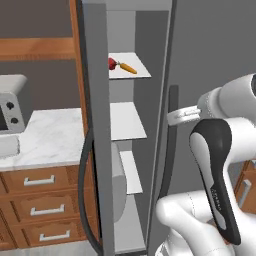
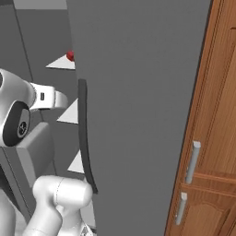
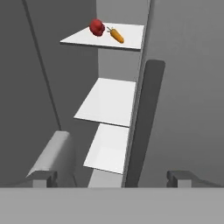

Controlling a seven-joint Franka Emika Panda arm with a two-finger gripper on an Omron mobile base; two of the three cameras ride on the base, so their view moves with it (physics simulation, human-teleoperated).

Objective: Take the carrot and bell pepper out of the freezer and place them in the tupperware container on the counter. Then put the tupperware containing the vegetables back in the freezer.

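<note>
Nearest, the tool (image 3: 112, 178) has its two tips spread as wide as they go, one at each side of the hand view, and nothing between them. Just ahead stands the long dark door handle (image 3: 142, 127), on the edge of the closed door to the right of the open freezer, and the gap to the white shelves is narrow.

That gap looks like the main hazard. If the arm reaches in as things stand, its wrist or elbow could strike the door edge or the handle and shove the door, or jam against the shelf fronts. The wide-spread tips make a snag on the door edge likelier.

Farther in, on the top shelf (image 3: 127, 39), the bell pepper (image 3: 96, 27) and the carrot (image 3: 116, 35) lie close together, nearly touching. A grasp aimed at one could nudge the other; the round pepper may roll off the shelf lip, and the slim carrot could slip from a poorly centred pinch.

Off to the left, the tabletop (image 1: 50, 135) carries a light-grey box at the frame edge (image 1: 7, 146), probably the tupperware container.
</note>
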